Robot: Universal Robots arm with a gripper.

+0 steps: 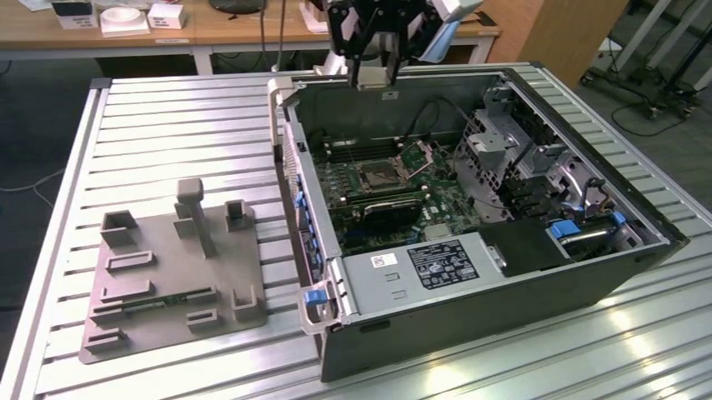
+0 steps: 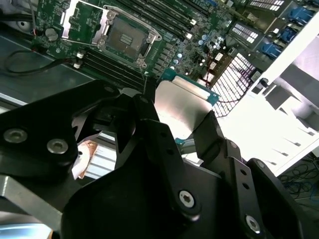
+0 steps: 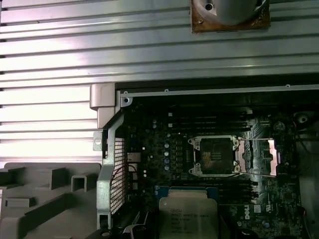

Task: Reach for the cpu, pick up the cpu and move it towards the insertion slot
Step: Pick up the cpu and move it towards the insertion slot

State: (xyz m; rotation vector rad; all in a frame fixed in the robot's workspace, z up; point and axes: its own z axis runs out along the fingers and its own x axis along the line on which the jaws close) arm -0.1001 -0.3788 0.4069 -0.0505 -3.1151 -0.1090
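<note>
My gripper (image 1: 371, 73) hangs above the back wall of the open computer case, shut on the cpu (image 2: 180, 107). The cpu is a flat silver square with a thin blue-green rim, and the black fingers (image 2: 145, 117) clamp it from both sides. In the first wrist view the cpu (image 3: 188, 216) sits in the foreground, short of the socket. The insertion slot (image 1: 376, 177) lies on the green board inside the case, a silver frame around a dark centre. It appears in both wrist views (image 2: 124, 37) (image 3: 214, 156). Its retention plate (image 3: 259, 157) is swung open beside it.
The computer case (image 1: 489, 283) lies on its side on a slatted aluminium table (image 1: 167, 125). A grey fixture tray (image 1: 167, 267) holding a green memory stick (image 1: 167, 298) is at the exterior view's left. A copper-based heat sink (image 3: 230, 15) rests on the table beyond the case.
</note>
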